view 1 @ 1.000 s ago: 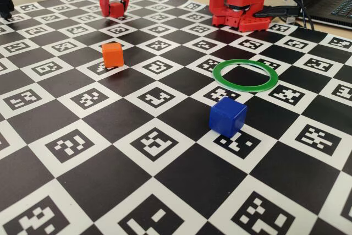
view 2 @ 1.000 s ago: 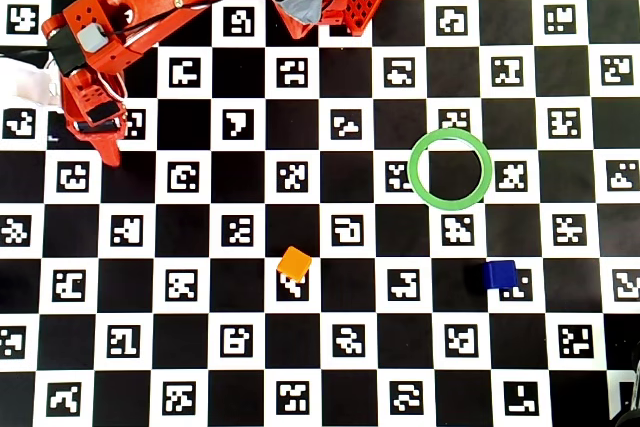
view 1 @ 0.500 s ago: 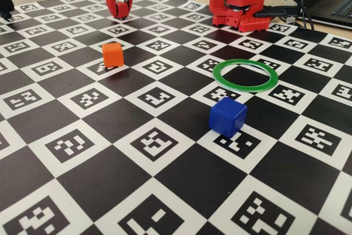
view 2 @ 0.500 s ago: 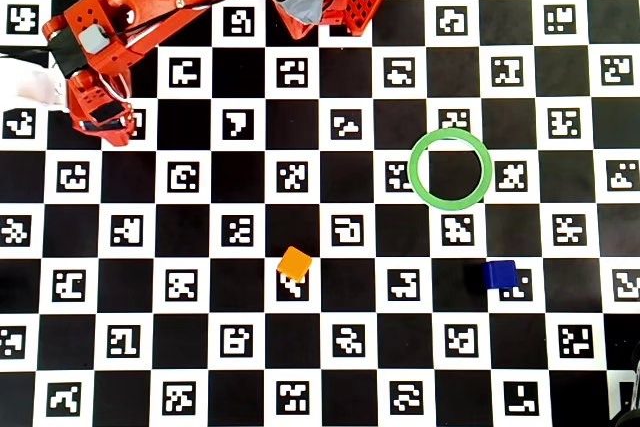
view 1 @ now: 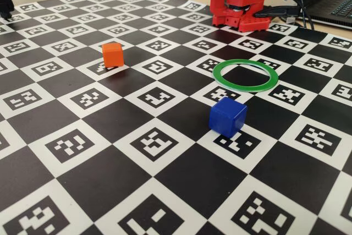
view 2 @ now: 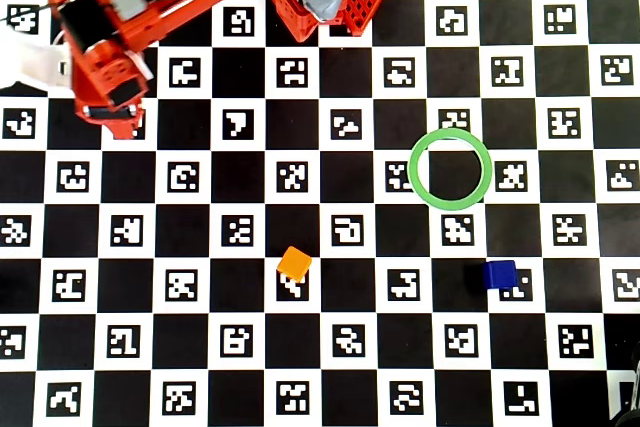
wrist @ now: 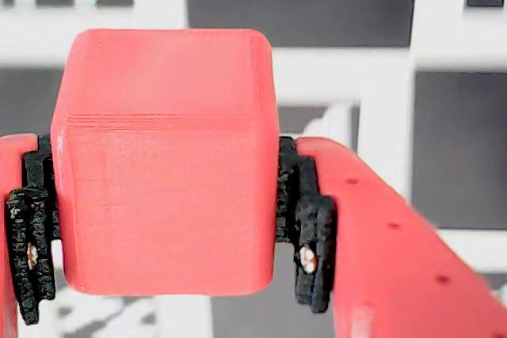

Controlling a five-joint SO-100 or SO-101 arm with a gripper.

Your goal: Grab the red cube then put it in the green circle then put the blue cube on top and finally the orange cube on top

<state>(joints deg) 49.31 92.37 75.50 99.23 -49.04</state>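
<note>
arm has risen, jaws clamped on the red cube (both sides).

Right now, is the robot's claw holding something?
Gripper: closed on the red cube, pads pressing both its sides.

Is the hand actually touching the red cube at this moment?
Touching. In the wrist view, the red cube sits clamped in the hand; black pads press flush against both its side faces with no gap.
</note>
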